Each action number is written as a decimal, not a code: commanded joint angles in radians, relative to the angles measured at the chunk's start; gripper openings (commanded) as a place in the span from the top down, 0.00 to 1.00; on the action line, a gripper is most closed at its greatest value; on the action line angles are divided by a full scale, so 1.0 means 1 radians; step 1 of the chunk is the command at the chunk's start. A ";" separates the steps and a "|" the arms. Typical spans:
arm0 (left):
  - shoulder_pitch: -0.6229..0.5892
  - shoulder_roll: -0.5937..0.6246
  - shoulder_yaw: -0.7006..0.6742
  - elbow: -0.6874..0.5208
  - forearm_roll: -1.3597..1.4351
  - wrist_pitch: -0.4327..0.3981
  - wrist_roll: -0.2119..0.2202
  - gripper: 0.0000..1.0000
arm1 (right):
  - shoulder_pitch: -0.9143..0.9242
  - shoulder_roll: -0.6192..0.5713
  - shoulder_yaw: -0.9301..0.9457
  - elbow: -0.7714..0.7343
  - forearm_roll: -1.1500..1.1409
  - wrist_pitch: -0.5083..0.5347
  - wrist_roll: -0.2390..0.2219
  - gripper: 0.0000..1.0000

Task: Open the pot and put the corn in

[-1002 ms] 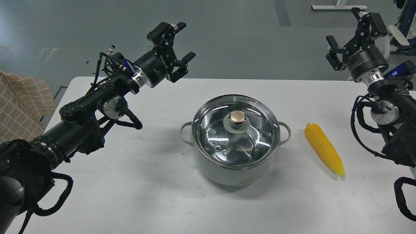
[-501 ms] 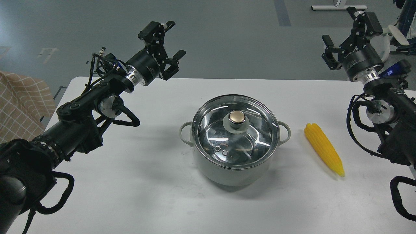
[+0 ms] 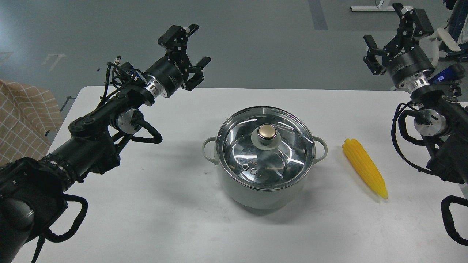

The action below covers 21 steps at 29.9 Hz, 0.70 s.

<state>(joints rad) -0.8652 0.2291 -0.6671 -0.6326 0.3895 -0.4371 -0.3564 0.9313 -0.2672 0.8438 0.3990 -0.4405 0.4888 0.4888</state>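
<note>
L end effector (image 3: 191, 46): fingers spread apart, nothing between them; raised over the far-left edge of the tabletop (image 3: 153, 204), well apart from the pot. Vs 0.5 s ago it sits a bit right and lower, arm shifted w/ it; vs 1 s ago it's still left of that spot, so net a small wobble, no real approach yet.
R end effector (image 3: 394, 26): fingers apart, empty; up beyond the far-right corner, well apart from the corn. Rose slightly over the last sec.
Meaning for task: prob. both arms only repositioning; neither has committed to the lid or the corn. Nothing done yet.
Glass lid (image 3: 289, 153): seated flat on the pot rim, gold knob (image 3: 267, 132) at centre, untouched. Unmoved across frames.
Pot (image 3: 256, 193): pale grey-green, mid tabletop, upright, loop handle each side, closed.
Corn (image 3: 364, 167): lying on the tabletop just right of the pot, not touching it, thin tip toward me. Same place as before.
Next, my guess: L arm comes down on the knob, lifts lid aside; R arm takes the corn.
</note>
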 commanded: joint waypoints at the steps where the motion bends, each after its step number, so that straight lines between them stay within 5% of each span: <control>1: 0.000 -0.002 -0.003 -0.002 0.002 -0.005 -0.004 0.02 | 0.001 0.000 -0.002 0.000 0.000 0.000 0.000 0.00; 21: -0.014 -0.005 0.000 -0.013 0.009 -0.008 -0.010 0.02 | -0.002 -0.007 0.000 0.000 0.000 0.000 0.000 0.00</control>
<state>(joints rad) -0.8773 0.2235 -0.6672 -0.6456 0.3982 -0.4447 -0.3693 0.9296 -0.2735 0.8436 0.3990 -0.4404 0.4887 0.4886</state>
